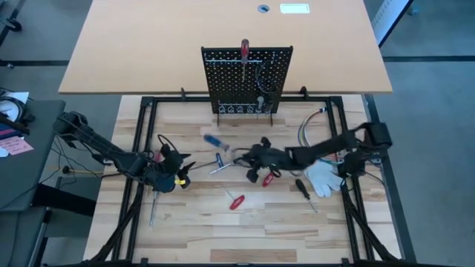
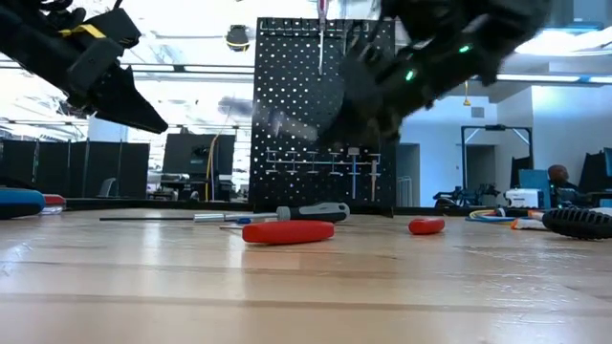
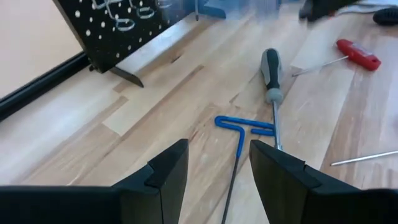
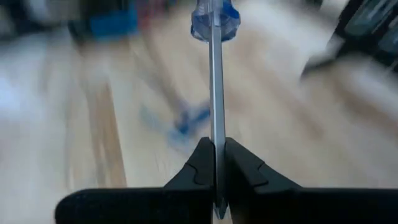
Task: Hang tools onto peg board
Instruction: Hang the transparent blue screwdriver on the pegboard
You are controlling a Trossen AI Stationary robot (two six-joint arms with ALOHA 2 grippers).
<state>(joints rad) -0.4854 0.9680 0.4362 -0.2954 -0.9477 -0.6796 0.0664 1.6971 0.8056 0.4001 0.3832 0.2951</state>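
The black peg board [image 1: 247,78] stands upright at the table's far middle, with a red-handled screwdriver [image 1: 245,50] hanging on it. My right gripper [image 4: 216,149] is over the table's middle [image 1: 245,154], shut on a blue-handled screwdriver [image 4: 214,22]. My left gripper [image 3: 219,155] is open at the near left [image 1: 182,174], above the table. A blue T-handled key [image 3: 242,127] lies on the wood just ahead of its fingers. A black-handled screwdriver [image 3: 271,68] lies beside the key. Red-handled tools [image 1: 236,201] [image 1: 267,178] lie near the middle. My right gripper pinches the blue-handled screwdriver's bare metal shaft [image 4: 216,134] between its two fingers, at the end away from the handle. The shaft runs straight ahead out of the fingers, along them. The handle [image 1: 214,139] points toward the table's left, apparently clear of the wood.
A white glove [image 1: 323,176] and a black-handled screwdriver [image 1: 303,189] lie at the right. A coiled cable [image 1: 312,133] sits behind them. A thin metal rod [image 1: 153,211] lies at the near left. A tan desk [image 1: 148,52] stands beyond the peg board.
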